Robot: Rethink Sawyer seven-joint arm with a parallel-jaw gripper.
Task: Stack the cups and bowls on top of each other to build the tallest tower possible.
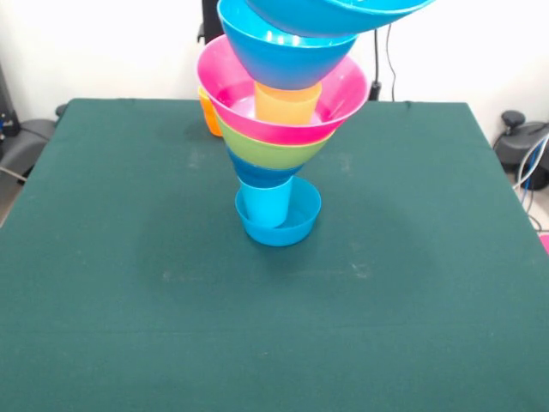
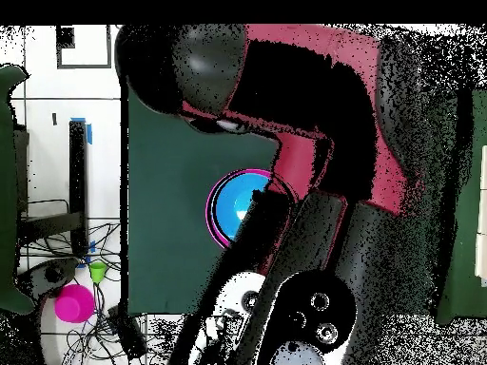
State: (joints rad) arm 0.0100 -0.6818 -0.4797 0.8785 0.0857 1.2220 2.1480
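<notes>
Arm is folded over the surface, covering most of the overhead view. Claw itself isn't visible, so can't tell its state. Tower stands mid-surface: small blue bowl, light blue cup, green bowl, pink bowl, orange cup, blue bowl on top, another in the air above it.

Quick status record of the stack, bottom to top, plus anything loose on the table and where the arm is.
base: small blue bowl on the green table
in it: light blue cup
above: blue bowl, lime green bowl, pink bowl
inside pink bowl: orange cup
above that: blue bowl, another blue bowl cut off by the top edge
loose: orange cup behind the stack
arm: over the stack in the overhead view
tool: not visible
</notes>
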